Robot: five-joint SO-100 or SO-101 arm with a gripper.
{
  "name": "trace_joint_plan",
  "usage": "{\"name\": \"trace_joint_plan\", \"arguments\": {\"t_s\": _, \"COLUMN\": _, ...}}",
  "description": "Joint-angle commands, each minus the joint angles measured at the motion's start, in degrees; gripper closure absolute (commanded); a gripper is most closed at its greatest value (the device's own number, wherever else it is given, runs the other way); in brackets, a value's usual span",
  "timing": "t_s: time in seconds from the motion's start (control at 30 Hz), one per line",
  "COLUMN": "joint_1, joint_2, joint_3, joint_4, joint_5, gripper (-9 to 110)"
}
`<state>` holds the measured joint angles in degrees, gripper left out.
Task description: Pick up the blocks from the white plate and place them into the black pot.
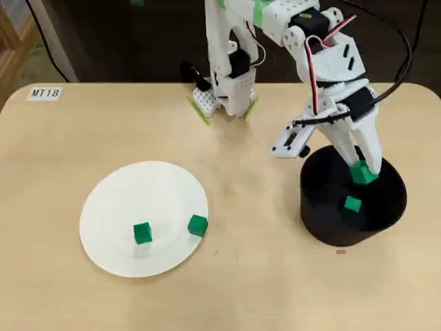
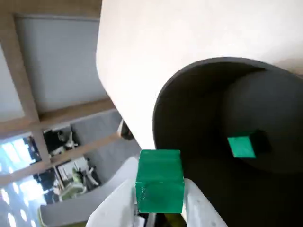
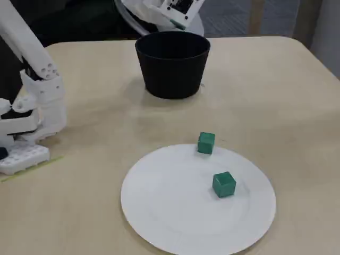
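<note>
My gripper (image 1: 363, 171) hangs over the black pot (image 1: 324, 214), shut on a green block (image 1: 362, 172). In the wrist view that held block (image 2: 159, 181) sits between the white fingers (image 2: 196, 203) above the pot's opening (image 2: 199, 123). Another green block (image 1: 352, 204) (image 2: 241, 146) lies on the pot's floor. Two green blocks (image 1: 142, 233) (image 1: 197, 225) rest on the white plate (image 1: 124, 200) at the left. The fixed view shows the plate (image 3: 170, 207) with its blocks (image 3: 206, 143) (image 3: 223, 184) and the pot (image 3: 172, 66) behind; the gripper is at the top edge of that view.
The arm's white base (image 1: 224, 96) is clamped at the table's far edge, also seen in the fixed view at the left (image 3: 26, 138). A label reading MT18 (image 1: 45, 92) sits at the far left corner. Bare tabletop (image 1: 255, 227) lies between plate and pot.
</note>
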<state>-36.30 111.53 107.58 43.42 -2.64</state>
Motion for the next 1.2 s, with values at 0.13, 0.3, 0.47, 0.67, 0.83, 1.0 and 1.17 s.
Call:
{"name": "trace_joint_plan", "arguments": {"t_s": 0.13, "joint_1": 0.5, "joint_2": 0.2, "joint_3": -0.2, "joint_4": -0.3, "joint_5": 0.0, "gripper": 104}}
{"name": "trace_joint_plan", "arguments": {"t_s": 0.3, "joint_1": 0.7, "joint_2": -0.3, "joint_3": 0.1, "joint_4": -0.3, "joint_5": -0.6, "gripper": 91}}
{"name": "trace_joint_plan", "arguments": {"t_s": 0.47, "joint_1": 1.1, "joint_2": -0.2, "joint_3": 0.2, "joint_4": 0.2, "joint_5": -2.6, "gripper": 78}}
{"name": "trace_joint_plan", "arguments": {"t_s": 0.67, "joint_1": 5.9, "joint_2": 3.3, "joint_3": -2.3, "joint_4": 6.7, "joint_5": -4.7, "gripper": 104}}
{"name": "trace_joint_plan", "arguments": {"t_s": 0.83, "joint_1": 26.5, "joint_2": 12.7, "joint_3": -4.4, "joint_4": 19.0, "joint_5": -9.3, "gripper": 104}}
{"name": "trace_joint_plan", "arguments": {"t_s": 1.0, "joint_1": 49.5, "joint_2": 9.3, "joint_3": -8.9, "joint_4": 28.0, "joint_5": -19.8, "gripper": 104}}
{"name": "trace_joint_plan", "arguments": {"t_s": 1.17, "joint_1": 59.9, "joint_2": -4.0, "joint_3": -17.0, "joint_4": 34.6, "joint_5": -28.7, "gripper": 104}}
